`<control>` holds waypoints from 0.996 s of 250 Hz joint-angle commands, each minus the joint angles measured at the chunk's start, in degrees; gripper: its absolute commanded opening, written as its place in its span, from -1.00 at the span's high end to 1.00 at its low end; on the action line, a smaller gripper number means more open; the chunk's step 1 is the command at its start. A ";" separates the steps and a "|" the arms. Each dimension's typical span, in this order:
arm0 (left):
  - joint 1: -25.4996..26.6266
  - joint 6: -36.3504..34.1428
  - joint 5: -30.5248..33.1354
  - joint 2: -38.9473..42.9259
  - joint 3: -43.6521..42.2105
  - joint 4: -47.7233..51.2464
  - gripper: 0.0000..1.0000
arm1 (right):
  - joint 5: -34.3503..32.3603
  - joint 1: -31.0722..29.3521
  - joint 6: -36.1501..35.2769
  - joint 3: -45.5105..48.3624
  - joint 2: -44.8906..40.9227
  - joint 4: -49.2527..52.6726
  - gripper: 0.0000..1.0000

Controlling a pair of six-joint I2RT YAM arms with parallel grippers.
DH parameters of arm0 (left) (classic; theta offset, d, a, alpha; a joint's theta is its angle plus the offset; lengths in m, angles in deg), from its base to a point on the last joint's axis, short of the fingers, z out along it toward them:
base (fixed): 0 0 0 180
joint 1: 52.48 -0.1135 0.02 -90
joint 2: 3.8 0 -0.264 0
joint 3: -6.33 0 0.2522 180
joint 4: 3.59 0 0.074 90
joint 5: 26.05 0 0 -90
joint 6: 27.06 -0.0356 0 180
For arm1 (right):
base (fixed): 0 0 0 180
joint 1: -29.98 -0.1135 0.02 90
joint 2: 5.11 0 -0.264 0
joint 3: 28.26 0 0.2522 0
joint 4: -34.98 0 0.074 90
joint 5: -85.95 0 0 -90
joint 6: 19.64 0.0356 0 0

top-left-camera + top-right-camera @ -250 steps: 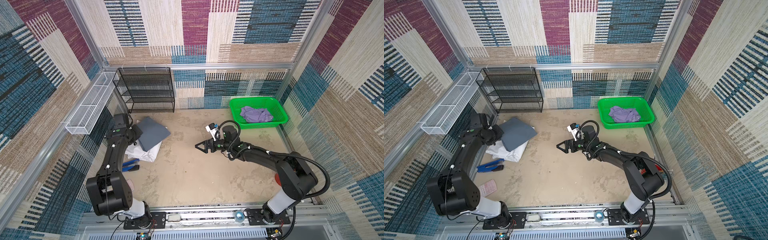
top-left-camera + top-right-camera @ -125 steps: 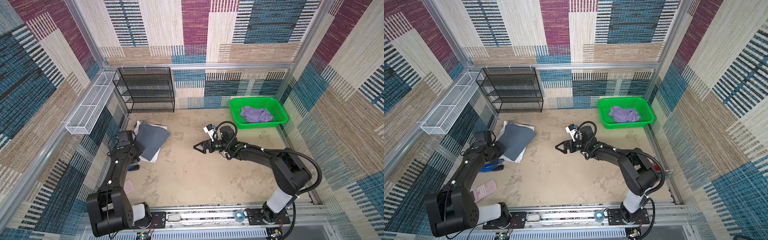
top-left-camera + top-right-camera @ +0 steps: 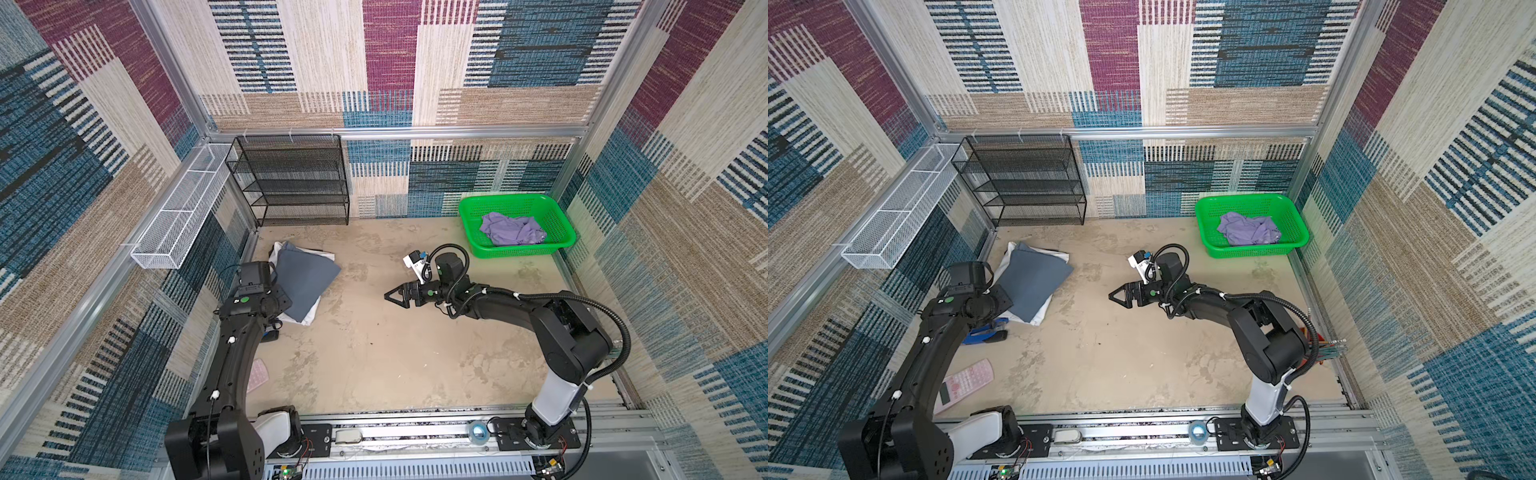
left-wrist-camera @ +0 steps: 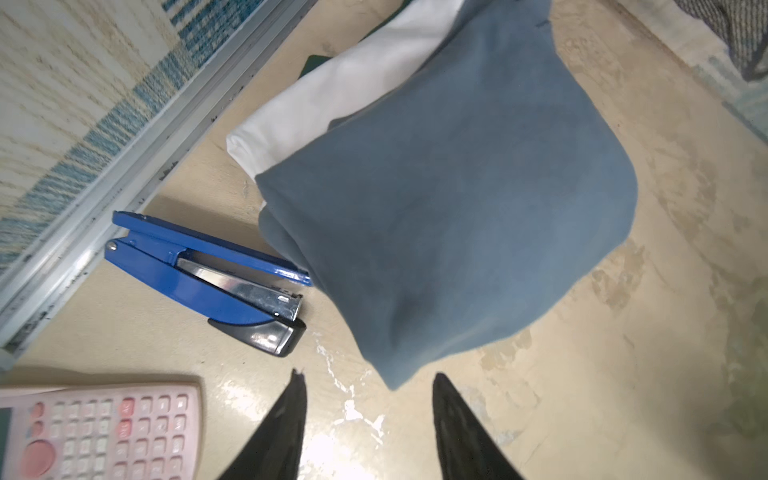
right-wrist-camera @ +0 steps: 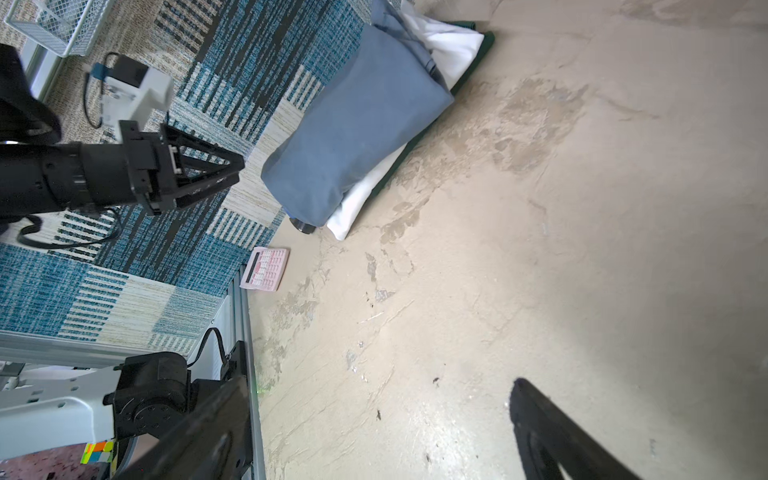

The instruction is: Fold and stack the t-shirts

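- Left gripper is parted and empty, just off the folded slate blue-grey t-shirt on the white cloth. A careless retreat could snag its corner.
- Right gripper gapes empty over the tabletop. The lavender t-shirt lies crumpled in the green basket, inviting a bunched grab.

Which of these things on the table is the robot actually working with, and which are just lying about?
Job in hand:
- folded slate blue-grey cloth t-shirt
- probably the folded white cloth beneath the blue-grey one

Lying about:
- crumpled lavender cloth t-shirt in the green plastic basket
- blue metal stapler
- pink plastic calculator
- black wire-mesh shelf rack
- white wire-mesh wall tray
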 commanded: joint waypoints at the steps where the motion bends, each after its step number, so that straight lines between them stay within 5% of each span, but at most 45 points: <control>1: 6.45 -7.94 4.66 -0.69 2.68 3.08 -0.02 | 1.53 -0.20 0.99 -1.40 1.07 -2.90 -0.98; 41: 16.70 -16.56 6.63 -13.80 10.31 5.78 -0.07 | 1.28 -0.29 1.71 -2.71 1.72 -2.98 -0.98; 84: 22.09 -22.43 14.09 -26.91 18.38 5.08 -0.18 | -3.21 -0.29 3.05 -4.25 2.25 0.90 -0.98; 151: 26.50 -32.16 26.76 -43.00 28.65 2.94 -0.27 | -4.99 -0.16 5.15 -3.22 1.99 0.97 -0.98; 249: 27.09 -37.72 35.98 -51.95 33.04 -2.01 -0.17 | -0.35 1.71 5.82 -0.58 1.79 -3.30 -0.98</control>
